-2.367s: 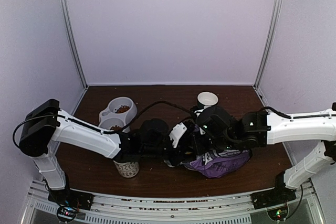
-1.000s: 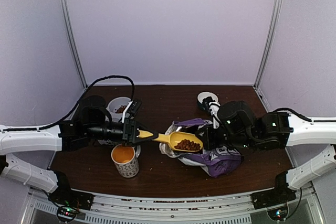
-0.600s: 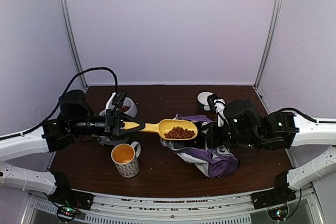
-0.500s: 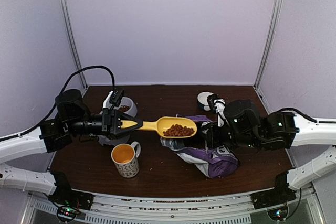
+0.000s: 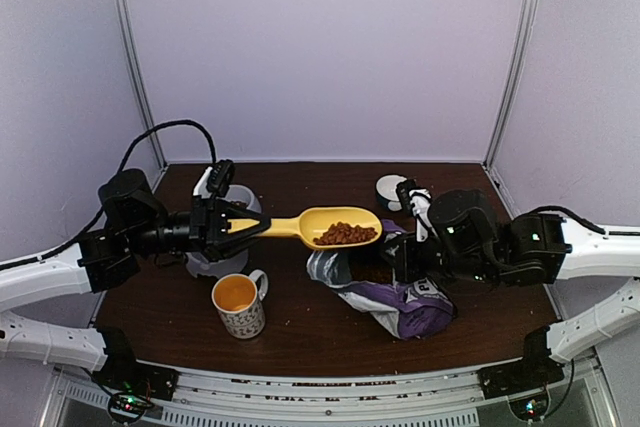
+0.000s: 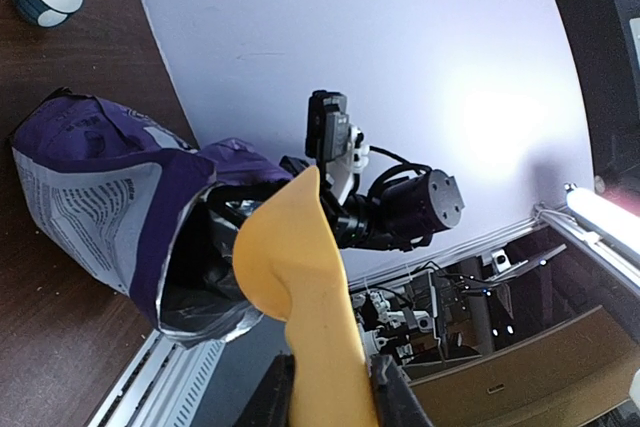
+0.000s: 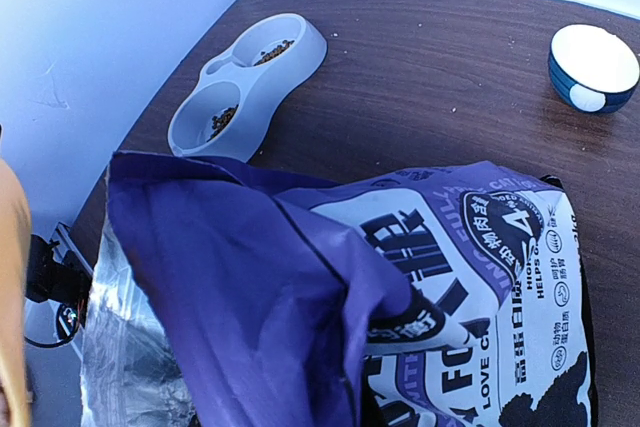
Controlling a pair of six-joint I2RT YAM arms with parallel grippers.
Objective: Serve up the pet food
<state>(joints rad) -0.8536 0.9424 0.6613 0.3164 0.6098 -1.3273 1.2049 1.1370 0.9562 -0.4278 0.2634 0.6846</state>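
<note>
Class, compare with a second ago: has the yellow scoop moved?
Yes. The yellow scoop, loaded with kibble, has shifted toward the back wall, farther from the mug, which stayed put.

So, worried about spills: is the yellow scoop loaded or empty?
Loaded: brown kibble lies heaped in the yellow scoop, which is held roughly level.

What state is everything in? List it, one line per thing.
yellow scoop: held level, loaded with kibble
left gripper: shut on the scoop handle
purple bag: open, lying on its side
right gripper: shut on the bag's edge
double feeder: kibble in both wells
mug: upright
small bowl: upright, empty
</note>
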